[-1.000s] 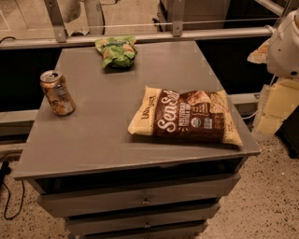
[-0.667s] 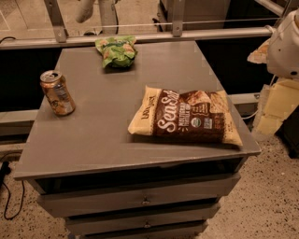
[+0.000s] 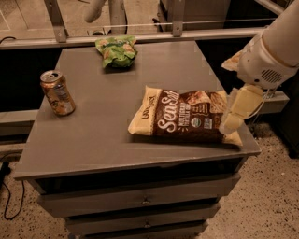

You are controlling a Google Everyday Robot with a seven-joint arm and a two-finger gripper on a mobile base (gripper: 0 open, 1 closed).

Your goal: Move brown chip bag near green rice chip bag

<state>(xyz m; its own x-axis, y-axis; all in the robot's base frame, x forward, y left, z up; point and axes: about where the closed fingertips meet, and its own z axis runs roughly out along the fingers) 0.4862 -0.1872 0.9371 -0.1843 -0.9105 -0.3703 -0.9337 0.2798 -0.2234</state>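
The brown chip bag (image 3: 184,117) lies flat on the right front part of the grey cabinet top (image 3: 107,130), with its white script lettering facing up. The green rice chip bag (image 3: 117,50) lies at the back edge of the top, left of centre and well apart from the brown bag. My gripper (image 3: 235,114) comes in from the right on the white arm (image 3: 271,51). It hangs just over the right end of the brown bag and covers part of that end.
An orange-tan drink can (image 3: 57,92) stands upright near the left edge. Metal rails (image 3: 140,36) run behind the cabinet, with a pale shape (image 3: 93,9) beyond them. Drawers (image 3: 145,200) are below the top. Speckled floor is at the right.
My arm and gripper have moved left, from beside the cabinet to over the brown bag's right end. The bags and the can have not moved.
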